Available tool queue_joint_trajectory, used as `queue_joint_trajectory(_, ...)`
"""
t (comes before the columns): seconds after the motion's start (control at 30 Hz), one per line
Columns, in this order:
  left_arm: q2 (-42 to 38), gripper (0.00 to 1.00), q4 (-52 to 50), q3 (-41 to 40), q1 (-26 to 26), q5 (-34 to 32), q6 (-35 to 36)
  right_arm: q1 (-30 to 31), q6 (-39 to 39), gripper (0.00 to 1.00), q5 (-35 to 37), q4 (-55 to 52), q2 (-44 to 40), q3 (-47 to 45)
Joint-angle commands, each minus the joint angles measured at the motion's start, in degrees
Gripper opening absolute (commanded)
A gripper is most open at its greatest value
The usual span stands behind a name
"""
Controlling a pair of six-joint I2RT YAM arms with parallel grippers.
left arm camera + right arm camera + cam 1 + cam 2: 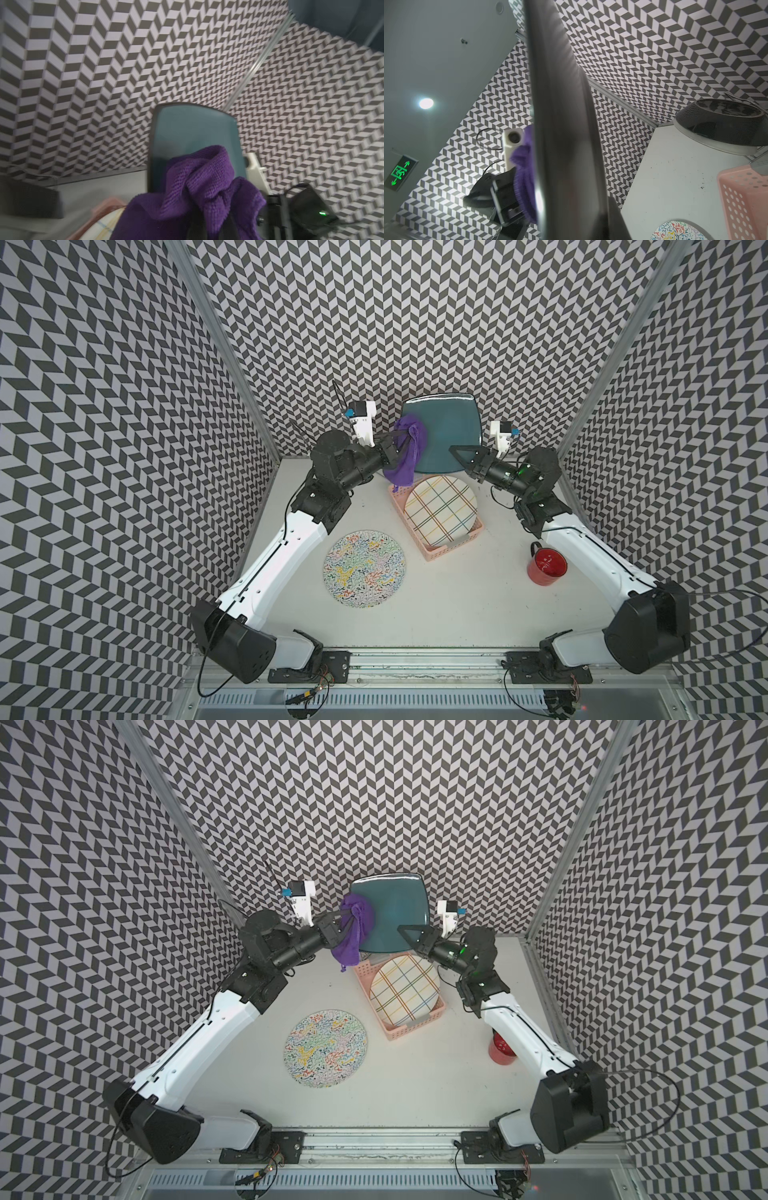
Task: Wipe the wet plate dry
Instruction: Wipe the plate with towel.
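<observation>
Top views, both: the left gripper [402, 442] is raised at the back of the table [457, 605], its fingers clamped together on a bunched purple cloth [400, 466]. The purple cloth contacts the left portion of the teal plate [446, 427], and its loose end hangs below. The teal plate is held near-upright in the air above the pink basket [436, 553], face toward the camera. The right gripper [459, 454] is clamped on its lower right edge. In the left wrist view, the purple cloth [207, 187] covers the lower part of the teal plate [193, 128]. On the table, left to right:
- squiggle-pattern plate [364, 570], lying flat
- plaid plate [440, 510], resting in the pink basket
- red mug [546, 568], beside the right arm
</observation>
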Motion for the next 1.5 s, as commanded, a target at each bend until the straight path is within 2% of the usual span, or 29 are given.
queue_joint_trajectory(0.0,3.45,0.00,-15.20,3.28,-4.67,-13.55,18.23,1.35,-2.86,0.00,0.60,9.00,-3.41,3.79)
queue_joint_trajectory(0.17,6.75,0.00,-16.28,3.11,-13.57,-16.09,22.14,2.92,-0.94,0.00,1.00,10.41,-2.12,6.34)
queue_joint_trajectory(0.27,7.47,0.00,-15.75,3.35,-14.63,-16.72,21.16,3.04,2.21,0.00,1.15,13.48,-1.06,7.39)
queue_joint_trajectory(0.33,6.78,0.00,-15.40,3.29,-11.53,-16.69,19.59,3.00,3.03,0.00,1.55,14.21,-0.77,8.20)
queue_joint_trajectory(0.47,4.52,0.00,-13.01,0.91,-1.38,-9.70,14.52,3.08,3.98,0.00,1.06,14.90,-1.03,8.03)
queue_joint_trajectory(0.6,4.88,0.00,-13.71,0.59,-0.29,-10.18,15.19,5.12,2.18,0.00,-0.52,13.49,-1.83,6.28)
queue_joint_trajectory(0.77,5.99,0.00,-12.40,1.27,6.74,-8.67,13.65,9.61,-1.06,0.00,-1.05,10.60,-4.95,1.49)
queue_joint_trajectory(0.87,7.66,0.00,-12.04,2.95,3.48,-5.82,16.63,10.53,1.14,0.00,-1.05,12.99,-4.88,0.08)
queue_joint_trajectory(0.97,9.58,0.00,-13.17,3.58,-0.55,-7.30,18.53,10.73,1.10,0.00,-1.77,13.28,-3.86,1.53)
queue_joint_trajectory(1.07,8.86,0.00,-10.64,0.95,4.23,-4.07,14.50,11.45,-1.69,0.00,-2.12,10.39,-4.53,2.00)
queue_joint_trajectory(1.13,8.08,0.00,-8.67,-0.04,6.24,-1.76,15.31,13.04,-3.33,0.00,-1.92,9.31,-5.25,0.94)
queue_joint_trajectory(1.2,8.67,0.00,-10.56,1.64,3.83,-1.43,19.94,14.54,-5.11,0.00,-1.74,8.11,-5.29,0.58)
queue_joint_trajectory(1.3,9.97,0.00,-12.98,2.61,-3.68,-1.96,26.73,15.03,-6.48,0.00,-1.71,6.69,-4.03,2.70)
queue_joint_trajectory(1.37,10.02,0.00,-12.81,1.67,-7.04,-4.05,28.55,14.49,-6.82,0.00,-1.07,5.86,-3.21,4.69)
queue_joint_trajectory(1.47,9.16,0.00,-11.46,1.06,-4.65,-5.31,25.19,12.38,-3.96,0.00,-0.88,7.85,-3.04,4.63)
